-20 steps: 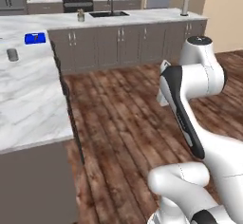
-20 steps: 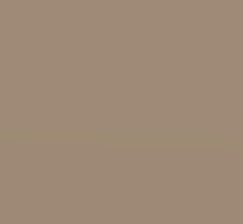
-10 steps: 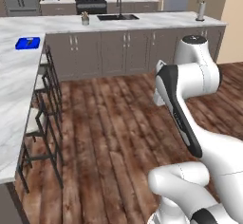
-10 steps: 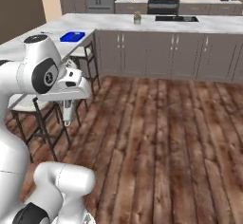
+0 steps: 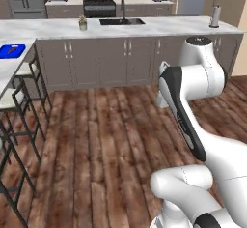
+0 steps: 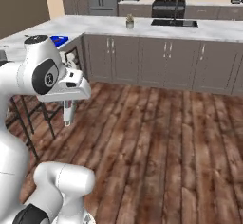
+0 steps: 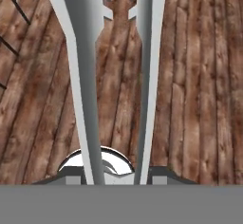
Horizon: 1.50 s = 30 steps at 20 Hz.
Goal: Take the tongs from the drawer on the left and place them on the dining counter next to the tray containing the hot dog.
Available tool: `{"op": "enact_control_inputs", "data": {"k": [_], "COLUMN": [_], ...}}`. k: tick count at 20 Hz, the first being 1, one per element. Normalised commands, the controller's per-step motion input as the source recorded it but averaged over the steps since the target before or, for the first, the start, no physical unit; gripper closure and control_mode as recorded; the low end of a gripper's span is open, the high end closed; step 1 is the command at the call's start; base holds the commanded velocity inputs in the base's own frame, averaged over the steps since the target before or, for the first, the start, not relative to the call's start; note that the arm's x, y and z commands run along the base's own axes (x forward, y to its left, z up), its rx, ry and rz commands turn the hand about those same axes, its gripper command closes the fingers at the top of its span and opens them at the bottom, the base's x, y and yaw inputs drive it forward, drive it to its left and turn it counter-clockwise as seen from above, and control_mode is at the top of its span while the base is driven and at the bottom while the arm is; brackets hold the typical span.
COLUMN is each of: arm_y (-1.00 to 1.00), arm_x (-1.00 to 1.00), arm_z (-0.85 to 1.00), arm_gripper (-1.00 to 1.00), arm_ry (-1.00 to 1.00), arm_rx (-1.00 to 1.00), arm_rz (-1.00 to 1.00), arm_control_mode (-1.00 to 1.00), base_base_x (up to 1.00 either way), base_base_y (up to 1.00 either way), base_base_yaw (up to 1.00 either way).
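Slim silvery tongs (image 7: 90,90) run up the hand view from between my gripper (image 7: 116,174), which is shut on them, their scalloped tips toward the top over wooden floor. In the right base view the tongs (image 6: 68,115) hang down from the gripper (image 6: 69,103) beside the stools. The blue tray (image 5: 10,51) lies on the white marble dining counter (image 5: 6,75) at far left, with the small reddish hot dog (image 5: 15,48) on it. The tray (image 6: 60,40) also peeks out behind my arm. The drawer is out of view.
Black-framed stools (image 5: 21,101) stand along the dining counter's edge. A long marble top with a dark sink (image 5: 121,21) and grey cabinets (image 5: 111,60) crosses the back. A paper-towel roll (image 5: 215,15) stands at its right end. Wooden floor (image 5: 96,140) lies open ahead.
The whole picture has swung: the base has turned, so the dining counter and tray slid left and the sink counter came to the centre. The tongs stay gripped.
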Motion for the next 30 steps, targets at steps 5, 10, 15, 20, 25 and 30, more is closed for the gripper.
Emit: {"op": "enact_control_inputs", "data": {"k": [5,10,15,20,25,30], "arm_y": [0.0,0.0,0.0,0.0,0.0,0.0], "arm_x": [0.0,0.0,0.0,0.0,0.0,0.0], "arm_z": [0.0,0.0,0.0,0.0,0.0,0.0], "arm_gripper": [1.0,1.0,1.0,1.0,1.0,1.0], "arm_ry": [0.0,0.0,0.0,0.0,0.0,0.0], "arm_rx": [0.0,0.0,0.0,0.0,0.0,0.0], "arm_rz": [0.0,0.0,0.0,0.0,0.0,0.0], "arm_control_mode": [1.0,1.0,1.0,1.0,1.0,1.0], "base_base_x": [1.0,1.0,1.0,1.0,1.0,1.0], "base_base_y": [-0.73,-0.59,-0.6,-0.62,-0.61,-0.61], "base_base_yaw": [0.32,0.42,0.44,0.43,0.45,0.47]}}
